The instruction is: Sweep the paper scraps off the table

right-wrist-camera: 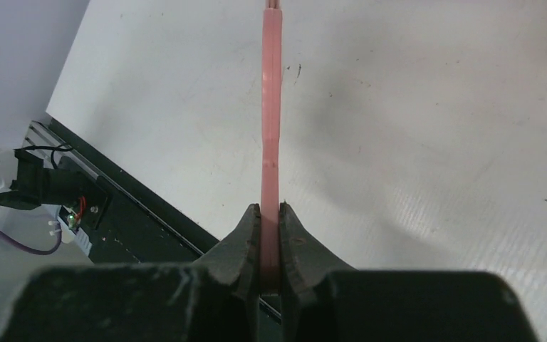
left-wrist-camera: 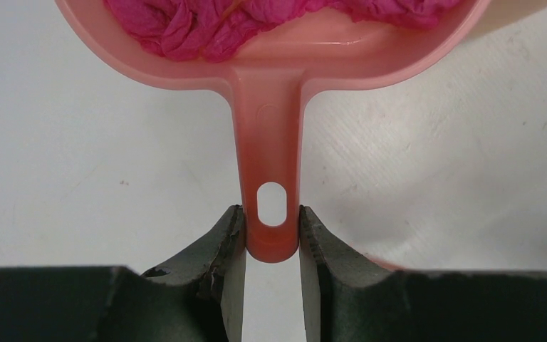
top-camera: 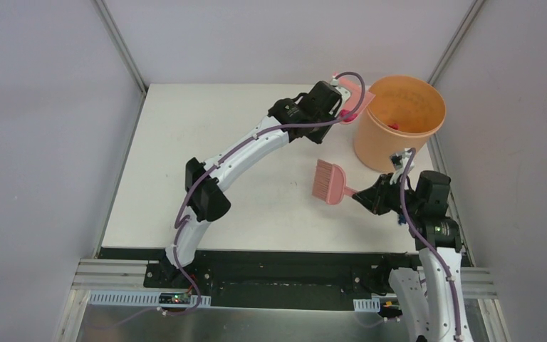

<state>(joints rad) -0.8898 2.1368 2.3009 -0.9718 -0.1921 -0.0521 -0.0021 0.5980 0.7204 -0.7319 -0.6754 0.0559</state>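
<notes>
Magenta paper scraps [left-wrist-camera: 256,21] lie crumpled in pink dustpan [left-wrist-camera: 370,60], top of left wrist view. More magenta shows inside orange bucket [top-camera: 377,146], upper right of overhead view. Left hand [left-wrist-camera: 272,239] clamped on end of dustpan handle, pan up at bucket rim. Right hand [right-wrist-camera: 270,242] closed tight on thin handle of pink brush [top-camera: 327,182], bristle head centre right over white bench [top-camera: 185,157]. Cannot tell whether bristles touch bench.

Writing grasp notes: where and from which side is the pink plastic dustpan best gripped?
Probably the pink plastic dustpan handle, at its hang-hole end, coming from behind along its length: the left gripper spans its edges there, clear of the magenta paper.
</notes>
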